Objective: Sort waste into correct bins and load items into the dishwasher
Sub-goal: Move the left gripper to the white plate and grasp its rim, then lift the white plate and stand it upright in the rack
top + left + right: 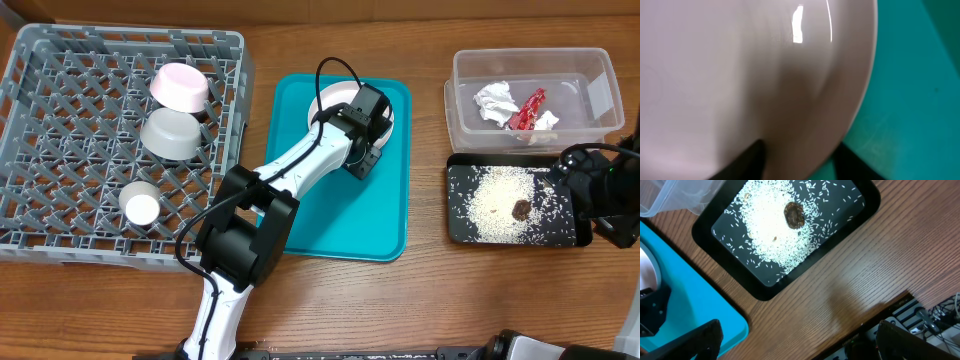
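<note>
The large white plate (333, 98) lies on the teal tray (340, 215) and fills the left wrist view (740, 75). My left gripper (365, 125) is closing on the plate's rim, one finger over it (800, 162) and one over the tray. The grey dish rack (60, 110) holds a small pink bowl (180, 87), a grey metal bowl (172, 133) and a small white cup (140, 206). The clear tub (590, 70) holds the white tissue (497, 102) and the red wrapper (528, 110). The black tray (762, 291) holds rice grains (775, 235) and the brown lump (794, 215). My right gripper (797, 340) is open and empty. The wooden stick is out of view.
The right arm (600, 195) hangs over the right end of the black tray (458, 205). Bare wood table (850, 280) lies between the two trays and along the front edge. Cables and hardware sit past the table's front edge (925, 315).
</note>
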`<state>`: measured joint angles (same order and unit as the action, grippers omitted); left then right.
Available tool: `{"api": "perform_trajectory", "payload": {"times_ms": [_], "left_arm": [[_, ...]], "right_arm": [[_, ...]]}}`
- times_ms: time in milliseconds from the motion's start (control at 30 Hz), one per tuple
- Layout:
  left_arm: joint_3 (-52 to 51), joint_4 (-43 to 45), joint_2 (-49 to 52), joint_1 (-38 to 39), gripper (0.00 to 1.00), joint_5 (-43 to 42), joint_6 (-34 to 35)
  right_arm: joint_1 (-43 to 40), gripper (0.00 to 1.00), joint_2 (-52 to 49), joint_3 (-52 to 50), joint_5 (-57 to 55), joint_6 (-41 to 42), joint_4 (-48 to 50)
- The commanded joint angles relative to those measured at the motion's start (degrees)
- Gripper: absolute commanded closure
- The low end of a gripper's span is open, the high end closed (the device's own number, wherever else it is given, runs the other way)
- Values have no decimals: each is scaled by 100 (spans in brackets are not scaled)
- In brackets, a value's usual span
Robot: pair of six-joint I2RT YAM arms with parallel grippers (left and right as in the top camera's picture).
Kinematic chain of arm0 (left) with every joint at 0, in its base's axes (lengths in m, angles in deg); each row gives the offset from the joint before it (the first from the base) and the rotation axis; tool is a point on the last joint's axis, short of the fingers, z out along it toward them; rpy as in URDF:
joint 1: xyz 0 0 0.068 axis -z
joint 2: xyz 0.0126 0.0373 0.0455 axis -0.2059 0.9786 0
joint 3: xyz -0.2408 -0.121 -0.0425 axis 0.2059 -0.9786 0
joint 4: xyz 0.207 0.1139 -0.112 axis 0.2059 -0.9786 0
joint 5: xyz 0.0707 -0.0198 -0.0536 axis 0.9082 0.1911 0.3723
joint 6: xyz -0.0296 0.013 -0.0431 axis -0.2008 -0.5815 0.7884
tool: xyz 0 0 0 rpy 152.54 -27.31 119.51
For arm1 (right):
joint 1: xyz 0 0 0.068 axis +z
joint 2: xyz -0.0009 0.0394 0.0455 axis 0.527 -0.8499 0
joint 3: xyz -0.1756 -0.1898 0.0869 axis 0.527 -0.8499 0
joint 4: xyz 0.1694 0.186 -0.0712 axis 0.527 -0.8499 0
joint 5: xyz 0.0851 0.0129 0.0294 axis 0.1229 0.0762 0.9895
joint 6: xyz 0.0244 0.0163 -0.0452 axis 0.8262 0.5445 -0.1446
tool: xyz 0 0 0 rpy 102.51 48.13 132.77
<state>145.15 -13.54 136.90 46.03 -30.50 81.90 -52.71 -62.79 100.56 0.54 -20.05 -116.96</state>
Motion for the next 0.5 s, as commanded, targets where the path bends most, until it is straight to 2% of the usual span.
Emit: {"api": "perform_trajectory", "payload": {"times_ms": [0, 33, 133, 200, 467], "left_arm": [[-28, -365, 105, 7, 77, -98, 0], [-28, -455, 92, 13, 82, -94, 72], [22, -697, 61, 24, 87, -96, 258], [175, -960, 26, 57, 96, -98, 389], [1182, -1950, -365, 151, 96, -160, 713]], "right_arm": [[22, 0, 26, 39, -35, -9, 33], [22, 0, 26, 39, -35, -9, 33], [22, 0, 26, 39, -35, -9, 31], [22, 0, 26, 39, -35, -9, 28], [22, 0, 26, 39, -35, -9, 22]]}}
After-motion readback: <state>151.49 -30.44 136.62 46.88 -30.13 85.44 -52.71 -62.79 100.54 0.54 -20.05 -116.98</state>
